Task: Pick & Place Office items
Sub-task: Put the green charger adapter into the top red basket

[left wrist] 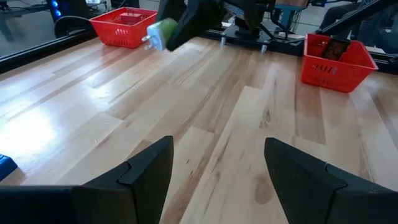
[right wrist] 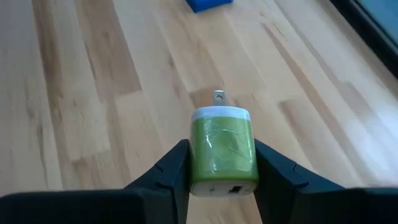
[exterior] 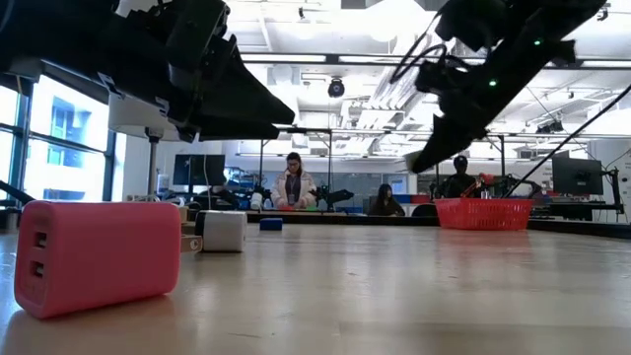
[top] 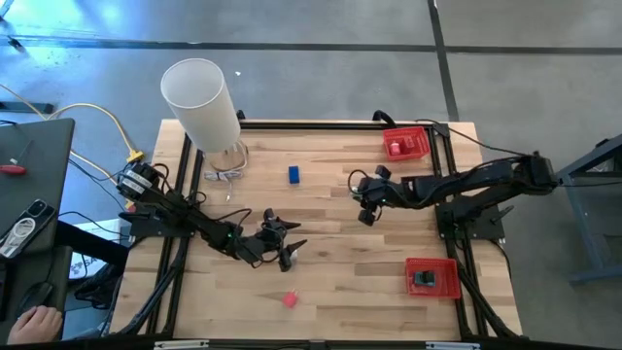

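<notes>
Right wrist view | green charger [right wrist: 222, 149] clamped between fingers [right wrist: 163, 174] | probably airborne

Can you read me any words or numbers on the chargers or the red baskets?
None can be read. The green charger held in the right gripper shows no lettering. The pink charger is plain. Dark marks on one red basket are too blurred.

Bare wood between the arms, blue block [top: 293, 174] behind, pink charger [top: 290, 299] near front edge
</notes>
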Tool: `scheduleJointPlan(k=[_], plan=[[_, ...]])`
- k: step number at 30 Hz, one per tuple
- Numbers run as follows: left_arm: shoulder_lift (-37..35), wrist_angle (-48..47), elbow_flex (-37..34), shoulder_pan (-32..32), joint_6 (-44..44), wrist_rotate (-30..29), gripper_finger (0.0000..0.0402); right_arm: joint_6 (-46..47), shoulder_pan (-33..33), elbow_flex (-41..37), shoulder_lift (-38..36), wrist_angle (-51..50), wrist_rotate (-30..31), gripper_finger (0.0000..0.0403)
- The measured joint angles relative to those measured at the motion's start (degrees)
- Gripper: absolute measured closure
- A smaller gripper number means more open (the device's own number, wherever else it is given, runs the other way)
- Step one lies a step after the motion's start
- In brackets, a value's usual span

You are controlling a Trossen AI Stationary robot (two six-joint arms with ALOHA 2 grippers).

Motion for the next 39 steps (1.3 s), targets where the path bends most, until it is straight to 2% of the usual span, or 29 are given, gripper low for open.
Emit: scheduleJointPlan(k=[7, 19, 28, 39], plan=[[0.00, -0.01, 0.00, -0.01, 0.00, -0.01, 0.0157, 1.22, -0.06, 0.00, -4.29, -5.92, 3.32, 0.0283], [0.00, -0.01, 0.00, -0.03, 0.00, -0.03, 0.0157, 2.73, -4.52, 0.14, -8.76, -13.76, 3.36, 0.0280], [0.00, -0.01, 0.00, -0.01, 0.00, -0.07, 0.0157, 3.99, -8.46, 8.30, -8.84, -26.04, 4.65, 0.0280], [0.00, -0.01, 0.00, -0.01, 0.00, -0.07, 0.0157, 1.04, -14.02, 19.40, -8.84, -36.98, 4.89, 0.0280]])
